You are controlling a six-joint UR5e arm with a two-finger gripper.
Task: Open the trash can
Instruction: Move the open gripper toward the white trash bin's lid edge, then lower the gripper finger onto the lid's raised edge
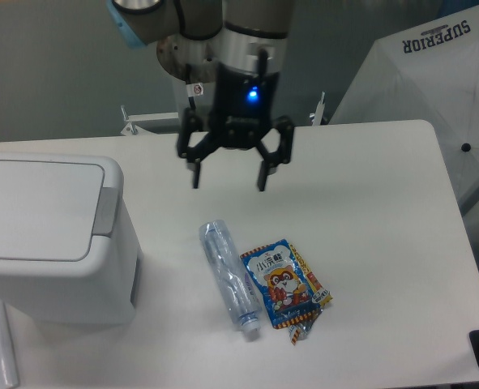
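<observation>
White trash can [49,235] left of hand [228,180]

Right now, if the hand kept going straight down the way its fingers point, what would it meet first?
Probably bare table. The open hand points down, above the tabletop, behind the plastic bottle and right of the trash can. Depth is unclear, so the bottle's upper end may be close.

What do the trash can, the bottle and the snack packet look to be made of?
Trash can: likely moulded plastic, matt white with rounded corners and a grey push bar. Bottle: clear, thin plastic by its see-through, slightly crumpled body. Snack packet: glossy printed film or foil, judging by its crinkled edges; which one cannot be told.
</observation>
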